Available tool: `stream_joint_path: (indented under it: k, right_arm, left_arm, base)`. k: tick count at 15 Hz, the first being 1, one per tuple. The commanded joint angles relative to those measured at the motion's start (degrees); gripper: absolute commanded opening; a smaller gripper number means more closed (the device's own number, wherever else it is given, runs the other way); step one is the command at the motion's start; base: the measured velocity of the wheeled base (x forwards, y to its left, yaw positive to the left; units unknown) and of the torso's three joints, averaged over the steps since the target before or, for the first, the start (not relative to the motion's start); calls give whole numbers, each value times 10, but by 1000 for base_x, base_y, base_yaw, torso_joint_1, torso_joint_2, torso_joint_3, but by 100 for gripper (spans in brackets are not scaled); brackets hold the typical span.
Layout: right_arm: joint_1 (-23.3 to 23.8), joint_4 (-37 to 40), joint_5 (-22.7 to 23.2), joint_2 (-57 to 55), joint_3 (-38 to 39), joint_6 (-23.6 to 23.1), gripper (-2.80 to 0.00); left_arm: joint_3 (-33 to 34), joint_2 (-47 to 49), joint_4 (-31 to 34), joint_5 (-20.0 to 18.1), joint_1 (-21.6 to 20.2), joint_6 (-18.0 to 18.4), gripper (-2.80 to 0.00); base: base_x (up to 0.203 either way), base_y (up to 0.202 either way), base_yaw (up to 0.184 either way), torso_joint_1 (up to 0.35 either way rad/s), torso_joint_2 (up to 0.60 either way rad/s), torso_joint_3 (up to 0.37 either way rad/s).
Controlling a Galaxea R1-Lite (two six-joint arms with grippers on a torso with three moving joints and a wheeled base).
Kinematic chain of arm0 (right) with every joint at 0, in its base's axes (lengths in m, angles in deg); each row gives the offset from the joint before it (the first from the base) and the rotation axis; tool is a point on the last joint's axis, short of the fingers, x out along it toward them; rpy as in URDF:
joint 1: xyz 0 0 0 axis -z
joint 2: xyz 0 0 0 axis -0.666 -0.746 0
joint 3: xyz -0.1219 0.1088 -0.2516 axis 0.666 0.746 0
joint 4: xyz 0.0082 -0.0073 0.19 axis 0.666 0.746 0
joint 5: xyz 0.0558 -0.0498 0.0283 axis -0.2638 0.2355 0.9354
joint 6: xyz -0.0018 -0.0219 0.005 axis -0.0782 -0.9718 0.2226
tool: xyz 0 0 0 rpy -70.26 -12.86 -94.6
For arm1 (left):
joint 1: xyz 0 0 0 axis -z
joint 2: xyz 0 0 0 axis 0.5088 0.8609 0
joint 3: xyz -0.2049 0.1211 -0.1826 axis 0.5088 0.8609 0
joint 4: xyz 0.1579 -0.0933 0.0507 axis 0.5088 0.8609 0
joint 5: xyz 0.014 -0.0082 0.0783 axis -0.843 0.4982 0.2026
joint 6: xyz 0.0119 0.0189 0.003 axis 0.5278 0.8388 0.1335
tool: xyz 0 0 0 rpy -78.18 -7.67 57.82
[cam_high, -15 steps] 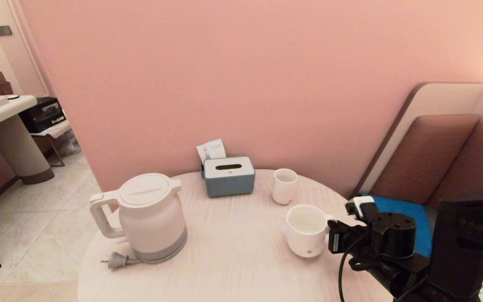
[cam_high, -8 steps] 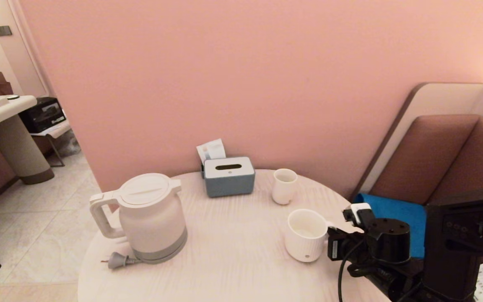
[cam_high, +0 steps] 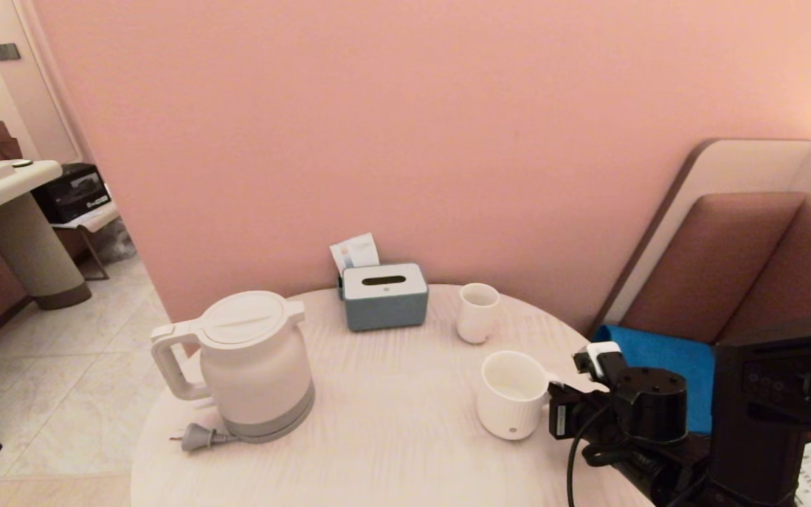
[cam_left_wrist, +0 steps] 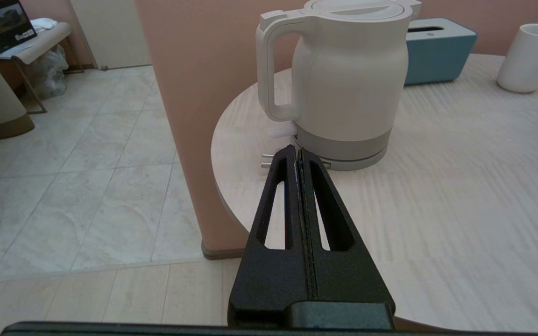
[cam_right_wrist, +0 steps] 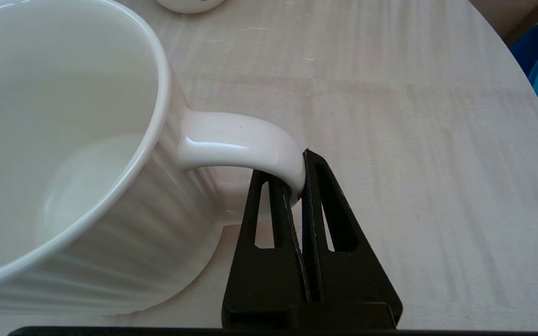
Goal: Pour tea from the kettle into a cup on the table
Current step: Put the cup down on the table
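- My right hand (cam_right_wrist: 297, 179) is clamped on the handle of the cup (cam_high: 513, 394); its fingers (cam_right_wrist: 318, 205) pinch the loop's outer curve, seen in the right wrist view.
- Cup sits upright on the counter (cam_high: 391, 436), just ahead of that hand toward the kettle side, near the counter's edge.
- Cup interior looks white; I can't tell if there is tea in it.
- My left hand (cam_left_wrist: 297, 154) is closed on nothing, fingers pressed together, parked off the counter's near edge and pointing at the kettle (cam_high: 254, 362).
- Kettle stands upright, lid shut, loop handle facing away from the cup, well apart from my right hand across the counter.
- Plug (cam_high: 198, 438) lies on the counter touching the kettle's grey bottom band, just past my left hand's tips.
- Counter is round, pale whitish wood grain, pushed against a pink wall (cam_high: 412, 141).
- Tissue box (cam_high: 384, 296), grey and white, sits at the far edge by the wall, beyond the kettle, with a card (cam_high: 355, 252) standing behind it.
- Small handleless cup (cam_high: 478, 312) stands beyond the held cup, apart from it.
- Brown padded seat (cam_high: 729, 267) with a blue cushion (cam_high: 659, 352) is behind my right arm.
- Tiled floor (cam_left_wrist: 87, 186) past the kettle side; a pedestal basin (cam_high: 4, 211) and a black box (cam_high: 71, 191) on a low shelf are further off.
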Motion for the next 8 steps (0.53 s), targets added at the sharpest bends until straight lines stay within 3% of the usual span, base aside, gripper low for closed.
stream_joint_path:
  k: [1, 8]
  right_arm:
    - [0, -17, -1, 1, 2, 0, -280]
    - [-12, -17, 0, -13, -2, 1, -280]
  left_arm:
    - [0, 1, 0, 1, 0, 0, -280]
    - [0, 1, 0, 0, 0, 0, -280]
  base:
    - [0, 0, 0, 0, 0, 0]
    - [0, 0, 0, 0, 0, 0]
